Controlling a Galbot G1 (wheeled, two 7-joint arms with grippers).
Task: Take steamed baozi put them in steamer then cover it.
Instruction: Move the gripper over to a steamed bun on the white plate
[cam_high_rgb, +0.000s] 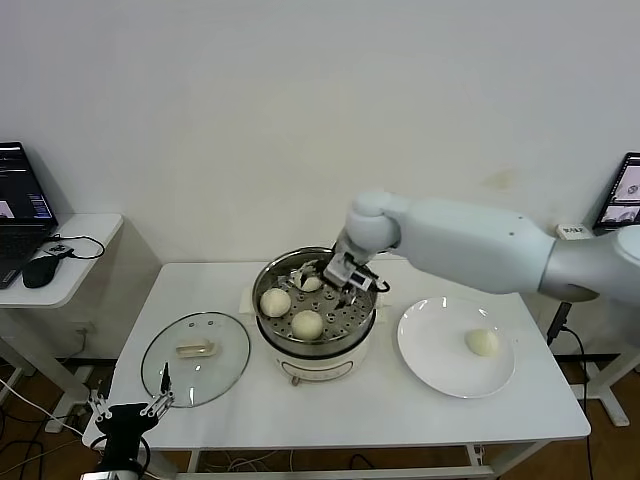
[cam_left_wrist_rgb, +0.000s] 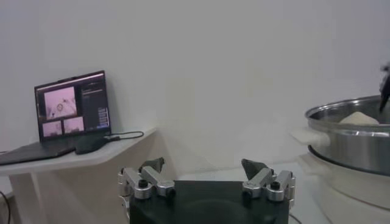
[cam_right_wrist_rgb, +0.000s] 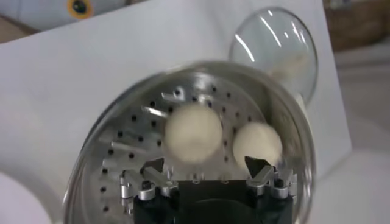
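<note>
- The right arm reaches in from the right across the far side of the tabletop (cam_high_rgb: 400, 420), its wrist bent down so that the right claw (cam_high_rgb: 345, 276) hangs over the far-right part of the steamer (cam_high_rgb: 362, 330).
- In the right wrist view the right claw (cam_right_wrist_rgb: 205, 165) has its jaws spread wide with nothing between them; two buns lie on the perforated tray just beyond its tips.
- The left arm is held up above the near-left edge of the tabletop; the left claw (cam_high_rgb: 128, 405) is also spread wide and holds nothing, as the left wrist view shows (cam_left_wrist_rgb: 203, 167).
- The steamer stands upright at the middle of the tabletop, its open mouth facing up.
- Three steamed baozi are in the steamer: one at its left (cam_high_rgb: 275, 302), one at its near side (cam_high_rgb: 308, 324), and a third at the far side (cam_high_rgb: 309, 283), partly hidden by the right claw.
- A fourth bun (cam_high_rgb: 482, 342) lies on the white plate (cam_high_rgb: 430, 350), right of the steamer. The buns are round, with no clear long axis.
- The glass lid (cam_high_rgb: 170, 375) lies flat on the tabletop left of the steamer, close to it; whether they touch cannot be told.
- On a side table at far left stand a laptop (cam_high_rgb: 20, 215) and a mouse (cam_high_rgb: 42, 270); another screen (cam_high_rgb: 625, 192) shows at the far right edge.
</note>
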